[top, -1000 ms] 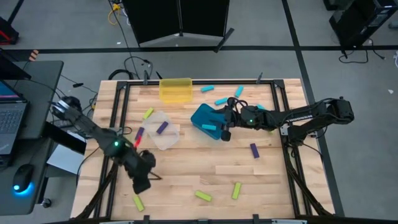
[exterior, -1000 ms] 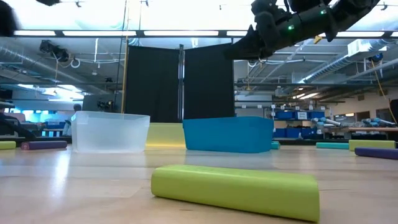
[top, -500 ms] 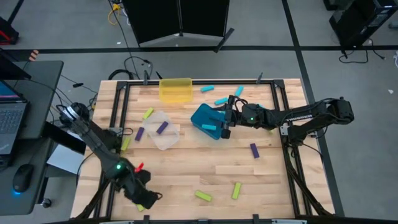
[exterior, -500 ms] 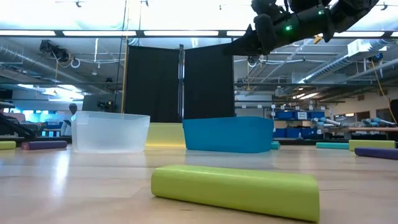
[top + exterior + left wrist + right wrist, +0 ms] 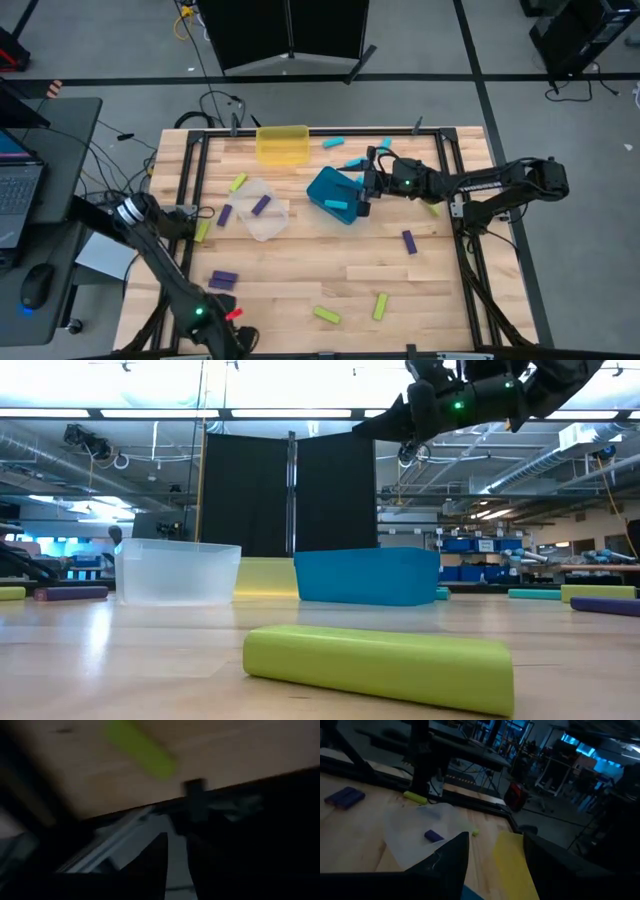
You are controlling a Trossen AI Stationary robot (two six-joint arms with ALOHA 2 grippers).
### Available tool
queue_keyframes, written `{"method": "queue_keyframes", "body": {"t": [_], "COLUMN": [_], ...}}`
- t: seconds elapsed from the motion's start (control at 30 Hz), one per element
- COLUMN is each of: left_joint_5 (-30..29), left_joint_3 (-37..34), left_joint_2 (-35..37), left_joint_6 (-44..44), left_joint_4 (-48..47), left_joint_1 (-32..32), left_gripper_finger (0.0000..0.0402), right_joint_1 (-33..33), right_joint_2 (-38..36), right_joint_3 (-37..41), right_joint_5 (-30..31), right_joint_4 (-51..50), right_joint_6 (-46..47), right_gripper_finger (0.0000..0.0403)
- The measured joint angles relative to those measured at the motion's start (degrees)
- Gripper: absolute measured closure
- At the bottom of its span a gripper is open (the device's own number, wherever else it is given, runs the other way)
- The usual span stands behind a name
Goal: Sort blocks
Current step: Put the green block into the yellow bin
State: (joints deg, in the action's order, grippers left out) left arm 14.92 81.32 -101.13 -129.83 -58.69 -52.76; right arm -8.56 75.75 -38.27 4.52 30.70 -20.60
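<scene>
The blocks lie scattered over the wooden table (image 5: 300,265). Seen from above, three cyan blocks (image 5: 356,161) sit toward 1 o'clock, and a fourth cyan block (image 5: 336,204) lies inside the teal bin (image 5: 322,186) just past the table's middle. One purple block (image 5: 261,205) rests in the clear bin (image 5: 270,225) at 10 o'clock, with another purple block (image 5: 225,214) just beside that bin's 9 o'clock side. A pair of purple blocks (image 5: 223,280) lies touching at 8 o'clock, and a single purple block (image 5: 409,241) lies at 4 o'clock. Yellow-green blocks are spread wider: one (image 5: 238,182) near the clear bin at 10 o'clock, one (image 5: 203,231) at the 9 o'clock edge, and two (image 5: 327,315) close to the 6 o'clock edge, well apart from every bin. In the low view one of these (image 5: 378,665) fills the foreground.

The yellow bin (image 5: 282,143) stands at 11 o'clock.

The right gripper (image 5: 362,195) hangs in the air over the teal bin's 3 o'clock rim, its fingers (image 5: 455,855) spread apart with nothing between them.

The left gripper (image 5: 175,845) is off the table's 7 o'clock edge, with a yellow-green block (image 5: 140,747) near that edge in its wrist view. Its fingers are slightly apart.
</scene>
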Motion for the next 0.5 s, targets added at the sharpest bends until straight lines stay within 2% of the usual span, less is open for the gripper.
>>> {"method": "queue_keyframes", "body": {"t": [0.1,0.17,0.5], "left_joint_5": [2.7,3.3,1.4], "left_joint_3": [4.4,5.9,6.5], "left_joint_2": [-2.1,-3.7,-7.8], "left_joint_6": [-2.4,-3.1,-5.2], "left_joint_4": [-10.9,-14.3,-12.7], "left_joint_1": [-0.2,-0.2,1.5], "left_gripper_finger": [0.0295,0.0275,0.0190], "right_joint_1": [-0.5,-0.5,-0.5], "right_joint_2": [0.0,0.0,0.0], "right_joint_3": [0.0,0.0,0.0], "right_joint_5": [-1.6,-2.5,-4.6], "right_joint_4": [0.2,0.0,0.1], "right_joint_6": [0.9,1.1,1.0], "right_gripper_finger": [0.0204,0.0204,0.0204]}}
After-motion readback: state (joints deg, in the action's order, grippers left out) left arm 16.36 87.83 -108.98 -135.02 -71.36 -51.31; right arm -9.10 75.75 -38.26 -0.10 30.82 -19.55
